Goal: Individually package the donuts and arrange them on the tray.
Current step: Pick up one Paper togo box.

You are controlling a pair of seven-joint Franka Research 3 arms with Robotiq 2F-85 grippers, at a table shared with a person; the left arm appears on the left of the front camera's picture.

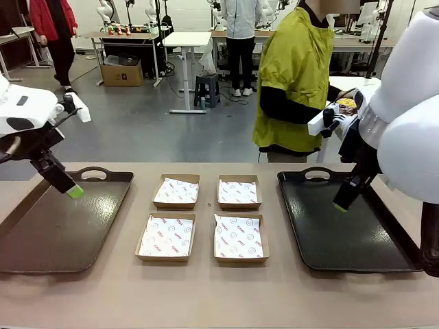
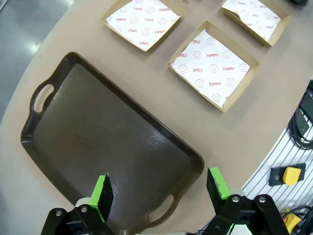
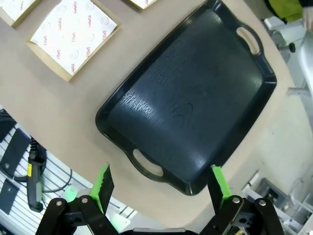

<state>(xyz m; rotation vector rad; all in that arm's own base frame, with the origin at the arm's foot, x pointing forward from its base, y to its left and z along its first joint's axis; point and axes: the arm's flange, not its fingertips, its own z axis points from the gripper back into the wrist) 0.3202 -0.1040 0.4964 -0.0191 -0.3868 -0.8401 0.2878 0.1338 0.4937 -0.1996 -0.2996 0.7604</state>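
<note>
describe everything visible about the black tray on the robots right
The black tray is rectangular, round-cornered, with a raised rim and a cut-out handle at each short end; glossy textured plastic by its look. It lies flat and bare on the tan table, right of the boxes, the open right gripper above it.

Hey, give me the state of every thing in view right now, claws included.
Left tray: lying flat, nothing on it.
Right tray: lying flat, nothing on it.
Four boxes: open, paper-lined, nothing on the paper.
Left claw: open, holding nothing, above the left tray.
Right claw: open, holding nothing, above the right tray.
</note>
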